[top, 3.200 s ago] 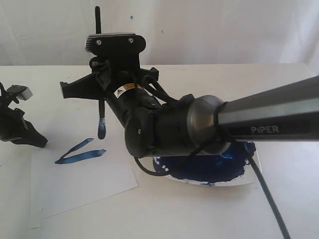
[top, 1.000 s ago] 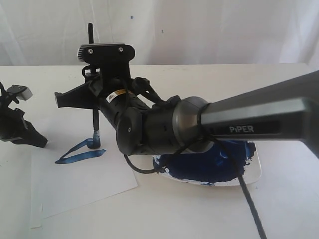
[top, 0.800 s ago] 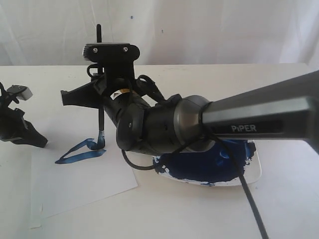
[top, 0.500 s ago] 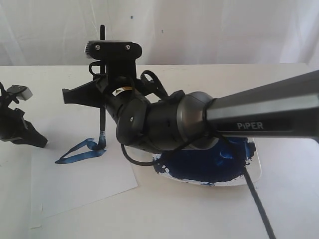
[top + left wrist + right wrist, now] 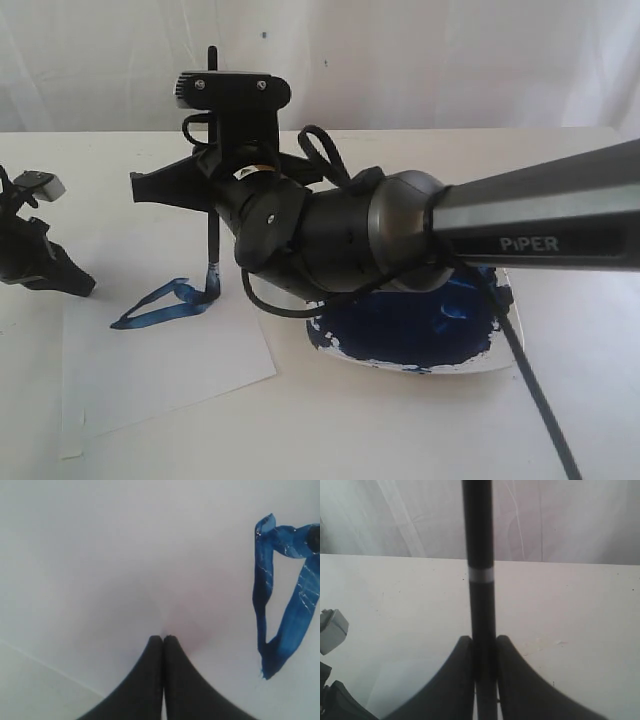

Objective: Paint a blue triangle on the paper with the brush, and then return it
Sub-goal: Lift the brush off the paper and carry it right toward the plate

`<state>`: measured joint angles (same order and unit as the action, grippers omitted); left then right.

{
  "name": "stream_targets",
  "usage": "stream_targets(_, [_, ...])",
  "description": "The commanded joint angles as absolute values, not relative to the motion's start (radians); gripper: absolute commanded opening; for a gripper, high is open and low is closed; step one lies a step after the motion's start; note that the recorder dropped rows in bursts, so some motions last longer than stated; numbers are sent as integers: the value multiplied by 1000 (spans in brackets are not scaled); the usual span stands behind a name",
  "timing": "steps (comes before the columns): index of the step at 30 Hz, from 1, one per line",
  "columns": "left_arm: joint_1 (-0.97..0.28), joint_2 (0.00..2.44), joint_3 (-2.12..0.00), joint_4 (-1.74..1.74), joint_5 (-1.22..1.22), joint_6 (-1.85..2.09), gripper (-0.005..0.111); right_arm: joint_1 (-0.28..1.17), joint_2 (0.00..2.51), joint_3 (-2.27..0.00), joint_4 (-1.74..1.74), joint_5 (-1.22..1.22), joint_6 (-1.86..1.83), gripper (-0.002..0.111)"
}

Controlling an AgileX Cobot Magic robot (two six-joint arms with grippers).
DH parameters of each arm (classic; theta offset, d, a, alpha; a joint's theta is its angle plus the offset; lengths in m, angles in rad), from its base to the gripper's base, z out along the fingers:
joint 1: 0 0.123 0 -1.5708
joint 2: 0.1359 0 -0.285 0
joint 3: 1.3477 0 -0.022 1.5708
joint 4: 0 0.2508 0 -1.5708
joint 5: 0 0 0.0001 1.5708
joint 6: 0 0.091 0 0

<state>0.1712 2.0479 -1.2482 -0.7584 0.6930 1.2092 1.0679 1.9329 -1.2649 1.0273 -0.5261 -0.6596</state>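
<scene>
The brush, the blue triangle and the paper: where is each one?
brush (image 5: 212, 250), exterior view, on the black handle just above the bristles.
blue triangle (image 5: 262, 580), left wrist view, on one long painted side.
paper (image 5: 170, 370), exterior view, on a bare white part.

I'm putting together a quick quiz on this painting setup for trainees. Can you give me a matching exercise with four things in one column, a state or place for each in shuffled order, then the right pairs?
Things:
1. brush
2. left gripper
3. plate
4. blue triangle

States:
A. coated in dark blue paint
B. narrow outline on the paper
C. jaws shut, holding nothing
D. upright, tip at the painted strokes

Pairs: 1-D, 2-C, 3-A, 4-B
</scene>
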Motion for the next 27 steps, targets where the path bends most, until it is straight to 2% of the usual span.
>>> stream_targets(1, [169, 2054, -1246, -736, 710, 1205, 0, 1066, 1893, -1266, 1036, -516, -691, 0])
stream_targets(7, [169, 2025, -1248, -765, 710, 1182, 0, 1066, 1810, -1266, 1075, -516, -826, 0])
stream_targets(15, [169, 1815, -1247, -795, 721, 1123, 0, 1031, 1642, -1254, 1321, -530, -1159, 0])
stream_targets(18, [169, 1717, -1247, -795, 764, 1121, 0, 968, 1577, -1223, 1321, -475, -1166, 0])
stream_targets(27, [167, 1467, -1145, -804, 727, 1096, 0, 627, 1369, -1127, 1321, 6, -1145, 0])
